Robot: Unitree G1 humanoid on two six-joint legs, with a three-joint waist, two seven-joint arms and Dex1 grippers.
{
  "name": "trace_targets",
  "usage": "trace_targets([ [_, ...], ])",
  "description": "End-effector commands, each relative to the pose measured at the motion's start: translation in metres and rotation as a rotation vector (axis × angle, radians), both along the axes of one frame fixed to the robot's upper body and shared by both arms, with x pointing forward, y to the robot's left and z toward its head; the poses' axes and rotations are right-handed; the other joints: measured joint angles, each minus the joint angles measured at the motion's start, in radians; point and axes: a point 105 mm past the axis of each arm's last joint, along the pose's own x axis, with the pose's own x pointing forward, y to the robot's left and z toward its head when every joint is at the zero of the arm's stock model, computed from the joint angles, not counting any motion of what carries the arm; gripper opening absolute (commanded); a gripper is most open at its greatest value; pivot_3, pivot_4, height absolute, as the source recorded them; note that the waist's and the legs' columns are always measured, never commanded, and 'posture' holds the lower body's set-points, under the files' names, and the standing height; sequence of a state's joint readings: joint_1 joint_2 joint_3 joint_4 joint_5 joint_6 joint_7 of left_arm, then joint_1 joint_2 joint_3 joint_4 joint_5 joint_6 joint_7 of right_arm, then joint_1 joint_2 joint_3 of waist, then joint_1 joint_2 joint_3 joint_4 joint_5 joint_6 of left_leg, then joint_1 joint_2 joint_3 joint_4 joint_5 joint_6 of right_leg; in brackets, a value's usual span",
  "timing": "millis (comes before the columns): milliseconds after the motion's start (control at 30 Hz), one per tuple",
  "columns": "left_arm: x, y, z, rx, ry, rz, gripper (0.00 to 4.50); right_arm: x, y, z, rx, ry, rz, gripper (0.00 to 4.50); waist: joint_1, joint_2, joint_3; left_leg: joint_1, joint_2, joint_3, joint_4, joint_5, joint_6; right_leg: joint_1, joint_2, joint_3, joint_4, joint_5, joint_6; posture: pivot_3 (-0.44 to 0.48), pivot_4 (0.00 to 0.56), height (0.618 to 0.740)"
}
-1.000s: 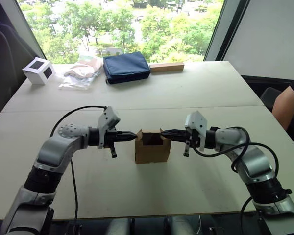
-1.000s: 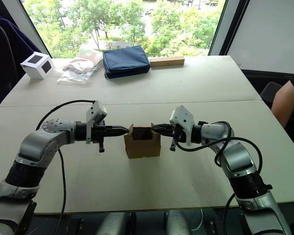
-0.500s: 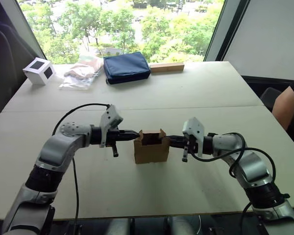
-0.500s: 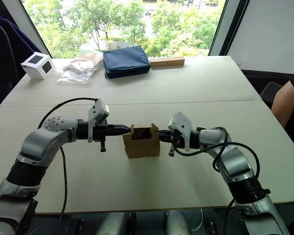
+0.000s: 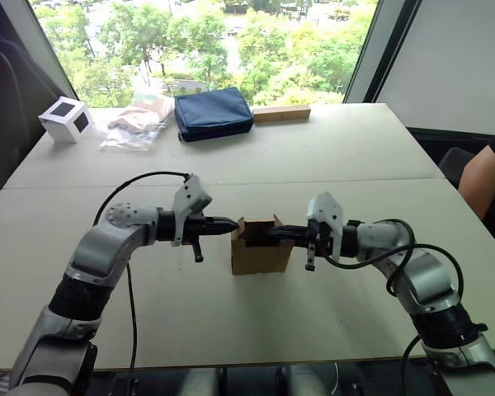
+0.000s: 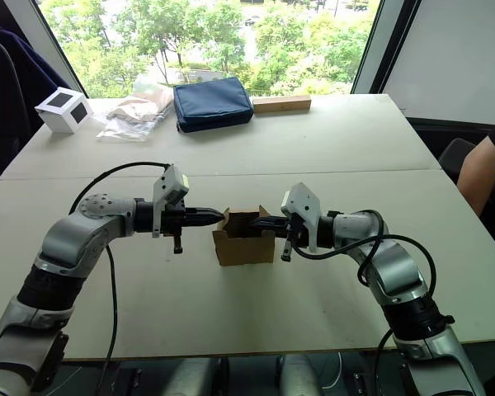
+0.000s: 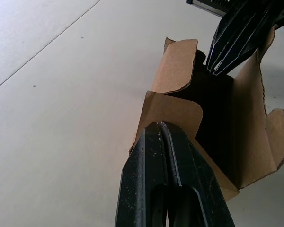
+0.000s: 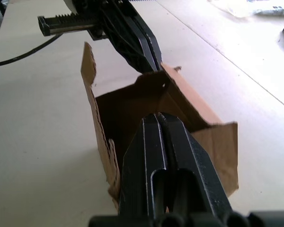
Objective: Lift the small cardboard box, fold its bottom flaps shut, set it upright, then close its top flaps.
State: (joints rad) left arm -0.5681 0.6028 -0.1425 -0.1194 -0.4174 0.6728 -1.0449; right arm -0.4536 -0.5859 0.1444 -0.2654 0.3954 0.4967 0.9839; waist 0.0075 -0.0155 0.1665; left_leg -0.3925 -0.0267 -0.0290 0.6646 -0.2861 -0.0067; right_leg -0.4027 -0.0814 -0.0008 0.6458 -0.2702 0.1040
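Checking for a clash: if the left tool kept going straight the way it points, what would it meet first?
Most likely the small cardboard box: the left tool, shut, points at its near flap. Past that stands the right tool.

The pale table (image 5: 355, 157) carries the small cardboard box (image 5: 260, 254), white cube (image 5: 65, 119), navy pouch (image 5: 213, 113), plastic bags (image 5: 136, 121) and wooden block (image 5: 280, 113).

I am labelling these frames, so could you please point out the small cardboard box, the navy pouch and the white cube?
small cardboard box (image 5: 260, 256): left eye view, front wall.
navy pouch (image 5: 212, 113): left eye view, middle of its top.
white cube (image 6: 62, 110): right eye view, between its top and side faces.
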Motion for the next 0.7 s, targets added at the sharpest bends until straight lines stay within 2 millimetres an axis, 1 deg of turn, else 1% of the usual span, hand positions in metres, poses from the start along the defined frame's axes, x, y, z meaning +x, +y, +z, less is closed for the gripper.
trace_targets([
  [33,-0.004,-0.003,0.014,-0.007,-0.046,-0.036,0.05,-0.004,0.009,0.013,-0.017,-0.065,0.034,0.0,-0.001,0.0,0.0,0.0,0.0,0.0,0.0,0.0,0.0,0.0,0.0,0.0,0.0,0.0,0.0,0.0,0.15,0.737],
  [133,-0.006,-0.005,0.013,-0.007,-0.045,-0.042,0.05,-0.002,0.011,0.008,-0.058,-0.078,0.029,0.0,-0.002,0.0,0.0,0.0,0.0,0.0,0.0,0.0,0.0,0.0,0.0,0.0,0.0,0.0,0.0,0.0,0.15,0.737],
  [267,-0.009,-0.007,0.011,-0.002,-0.047,-0.052,0.05,0.006,0.01,0.002,-0.107,-0.112,-0.006,0.0,-0.002,0.0,0.0,0.0,0.0,0.0,0.0,0.0,0.0,0.0,0.0,0.0,0.0,0.0,0.0,0.0,0.15,0.737],
  [467,-0.014,-0.009,0.002,0.032,-0.043,-0.071,0.05,0.017,0.011,0.009,-0.077,-0.155,-0.06,0.0,-0.003,0.0,0.0,0.0,0.0,0.0,0.0,0.0,0.0,-0.001,0.0,0.0,0.0,0.0,0.0,0.0,0.15,0.737],
  [600,-0.014,-0.011,-0.008,0.07,-0.055,-0.076,0.05,0.017,0.012,0.01,-0.063,-0.157,-0.062,0.0,-0.001,0.0,0.0,0.0,0.0,0.0,-0.001,0.0,0.0,0.0,0.0,0.0,0.0,0.0,0.0,0.0,0.15,0.737],
  [700,-0.012,-0.014,-0.009,0.067,-0.06,-0.073,0.05,0.016,0.013,0.008,-0.067,-0.155,-0.059,0.0,0.0,0.0,0.0,0.0,0.0,0.0,-0.001,0.0,0.0,-0.001,0.0,0.0,0.0,0.0,0.0,0.0,0.15,0.737],
])
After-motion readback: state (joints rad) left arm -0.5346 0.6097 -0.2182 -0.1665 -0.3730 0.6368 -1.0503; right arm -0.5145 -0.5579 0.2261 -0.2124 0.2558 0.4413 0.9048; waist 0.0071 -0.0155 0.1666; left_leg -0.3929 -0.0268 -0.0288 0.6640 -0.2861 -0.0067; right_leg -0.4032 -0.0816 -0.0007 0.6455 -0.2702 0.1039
